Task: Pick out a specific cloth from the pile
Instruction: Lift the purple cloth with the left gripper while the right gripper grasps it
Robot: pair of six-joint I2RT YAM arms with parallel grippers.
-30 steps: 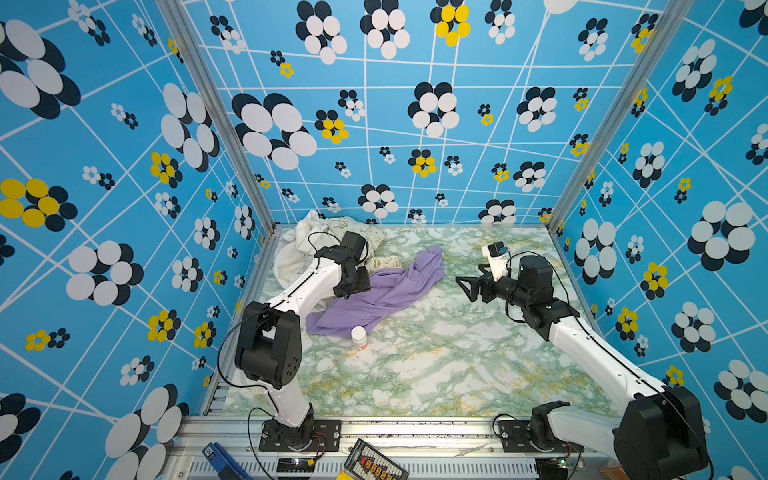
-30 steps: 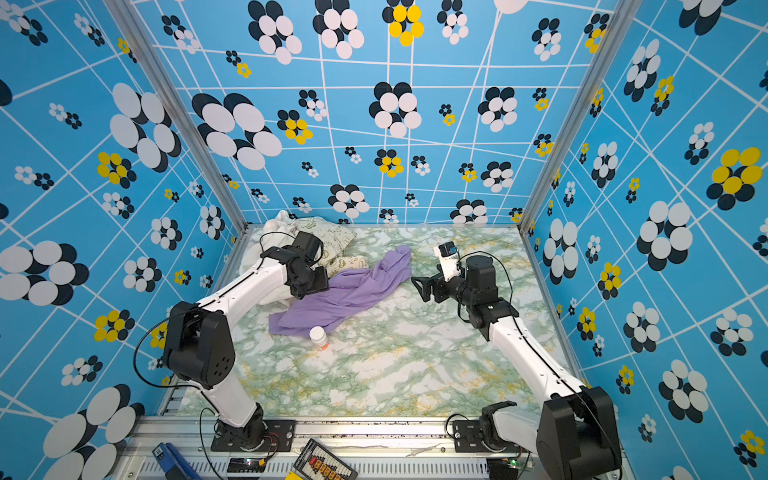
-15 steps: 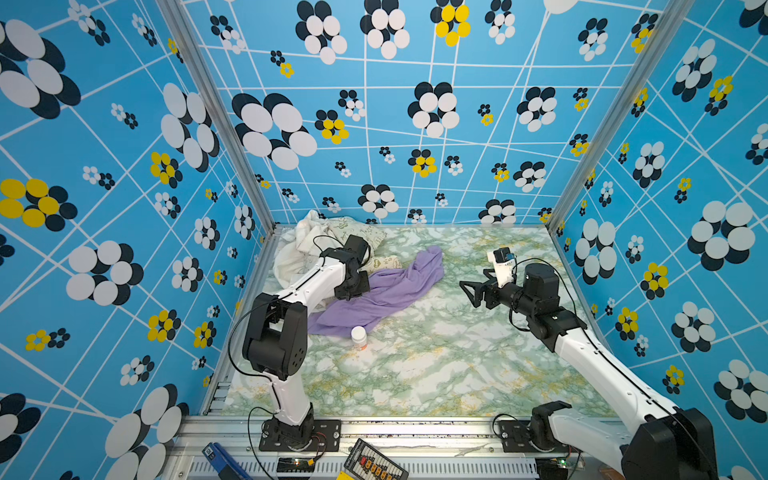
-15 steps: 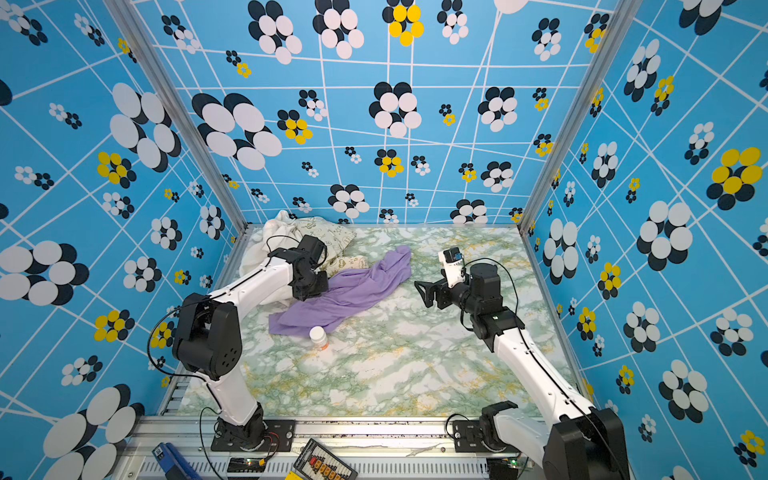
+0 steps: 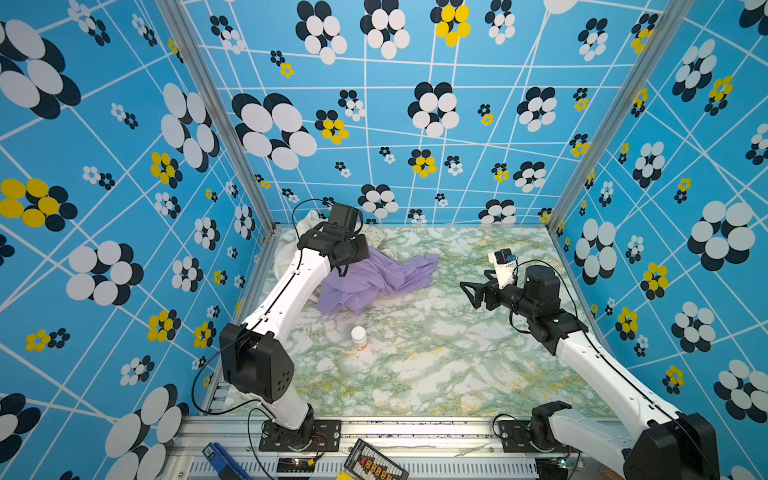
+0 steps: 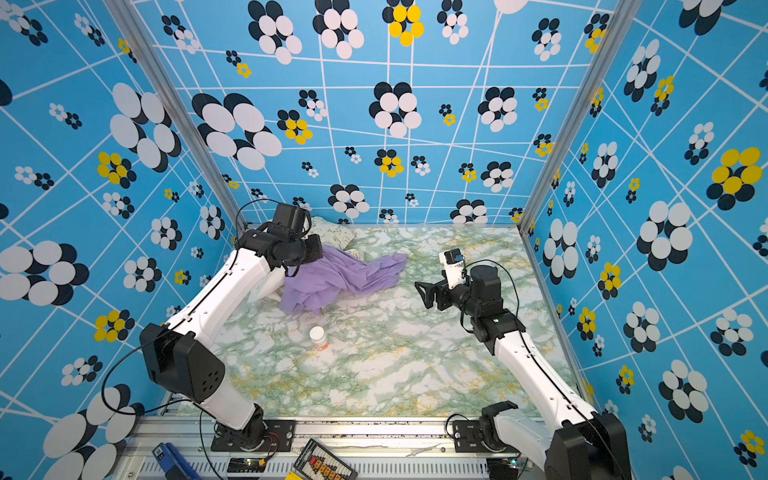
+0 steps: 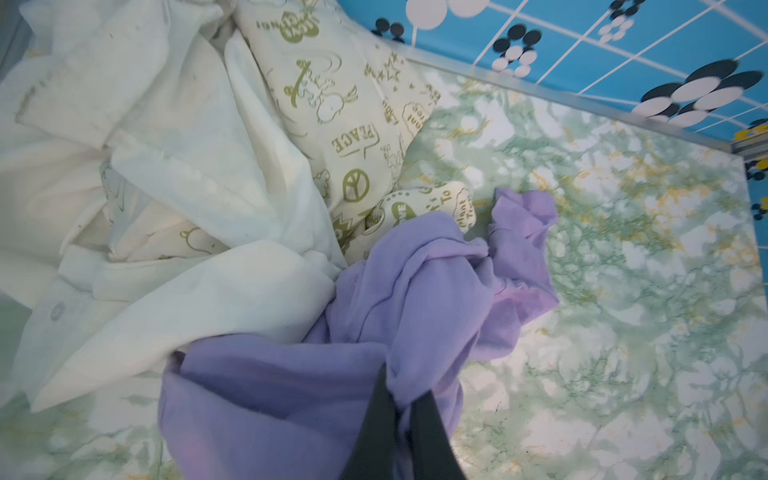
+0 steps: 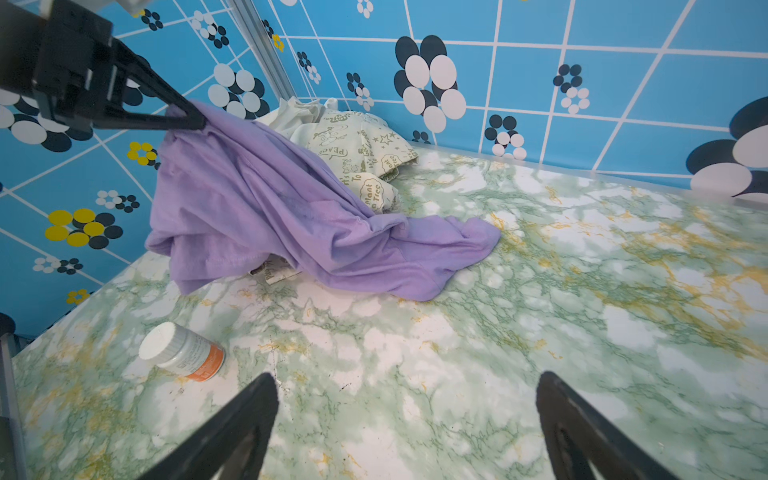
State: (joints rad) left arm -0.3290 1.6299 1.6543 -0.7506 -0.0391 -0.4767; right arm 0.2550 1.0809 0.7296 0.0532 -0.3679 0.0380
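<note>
Both top views: the left arm reaches into the far-left corner, wrist pitched down over the cloth [image 5: 374, 278], which trails from the pile [image 5: 286, 259] onto the table [image 5: 415, 365]. The right arm is level; the right gripper [image 5: 468, 294] is spread wide and empty.
Left wrist: the left gripper [image 7: 401, 409] pinches a cloth fold.
Right wrist: the pinched edge hangs above the table.

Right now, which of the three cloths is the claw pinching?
The plain purple cloth, clamped in the left gripper; the white cloth and green-printed cream cloth lie ungripped.
</note>
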